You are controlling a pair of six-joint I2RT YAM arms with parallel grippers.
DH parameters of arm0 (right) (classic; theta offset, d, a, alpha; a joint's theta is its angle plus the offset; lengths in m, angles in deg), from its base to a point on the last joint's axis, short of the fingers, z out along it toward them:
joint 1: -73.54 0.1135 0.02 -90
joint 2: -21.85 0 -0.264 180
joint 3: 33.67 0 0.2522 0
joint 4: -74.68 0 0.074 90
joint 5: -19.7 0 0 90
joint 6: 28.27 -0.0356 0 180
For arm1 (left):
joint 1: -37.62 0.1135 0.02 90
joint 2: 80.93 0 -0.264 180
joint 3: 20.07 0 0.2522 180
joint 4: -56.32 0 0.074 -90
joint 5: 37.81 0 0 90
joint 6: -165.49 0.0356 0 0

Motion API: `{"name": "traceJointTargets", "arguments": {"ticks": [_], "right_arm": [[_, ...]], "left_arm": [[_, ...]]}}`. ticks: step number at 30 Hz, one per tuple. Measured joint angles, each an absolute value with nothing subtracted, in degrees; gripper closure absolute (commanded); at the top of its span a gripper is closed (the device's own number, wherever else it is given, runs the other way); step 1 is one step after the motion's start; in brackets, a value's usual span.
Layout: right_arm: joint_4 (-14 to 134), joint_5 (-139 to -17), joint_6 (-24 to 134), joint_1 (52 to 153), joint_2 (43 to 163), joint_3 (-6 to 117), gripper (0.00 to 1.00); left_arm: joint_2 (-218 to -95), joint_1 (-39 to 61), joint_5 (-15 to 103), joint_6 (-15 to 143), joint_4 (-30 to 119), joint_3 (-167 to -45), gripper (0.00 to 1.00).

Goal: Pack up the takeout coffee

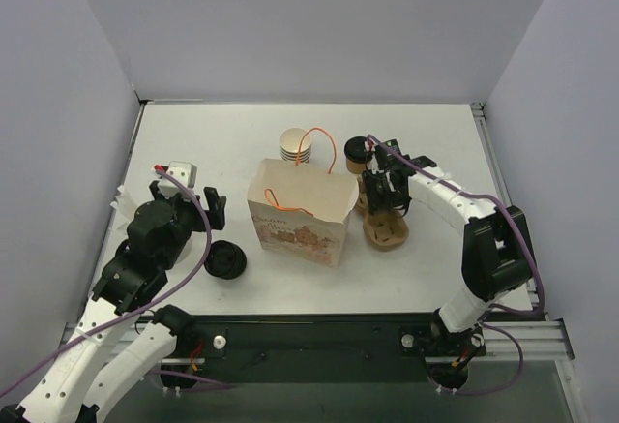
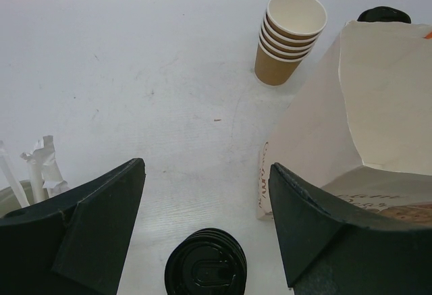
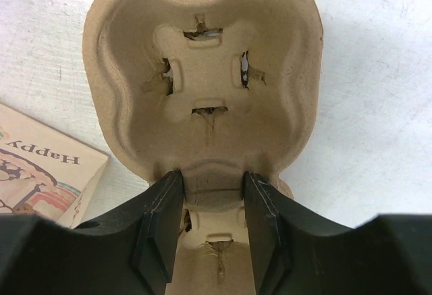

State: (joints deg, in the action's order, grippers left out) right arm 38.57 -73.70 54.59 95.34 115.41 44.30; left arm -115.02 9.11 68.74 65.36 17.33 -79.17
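Right tool (image 3: 212, 224), wrist view: my jaws stand about half closed astride the middle ridge of the pulp carrier (image 3: 202, 52), one finger in each well and both against the ridge, as far as this view shows; the carrier lies on top of another pulp carrier, both wells empty. Just beyond this tool stands the takeout coffee (image 1: 357, 156), upright on the bench, dark on top with what looks like its lid; it sits neither in the carrier nor in the paper bag (image 2: 364, 106), which stands open just to the carrier's left. Left tool (image 2: 206, 224): jaws wide apart, holding nothing, poised above the stack of black lids (image 2: 206, 268); the nested cups (image 2: 287, 38) stand beyond the bag. Step in hand, by my reading: securing the carrier, before any cup is seated. The next move calls for a grip firm enough to hold thin pulp without crushing it, and a level lift that avoids the cup close behind and the bag wall alongside.
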Motion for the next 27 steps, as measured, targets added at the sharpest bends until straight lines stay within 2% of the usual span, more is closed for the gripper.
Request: {"name": "traceJointTargets", "arguments": {"ticks": [16, 27], "right_arm": [[33.1, -70.1, 55.2, 95.4, 108.4, 48.8, 0.63], [26.4, -68.2, 55.9, 95.8, 97.2, 56.8, 0.64]], "left_arm": [[-115.3, 9.1, 68.7, 65.5, 17.3, -79.2, 0.16], [-118.2, 9.1, 65.5, 65.2, 17.7, -79.8, 0.18]]}}
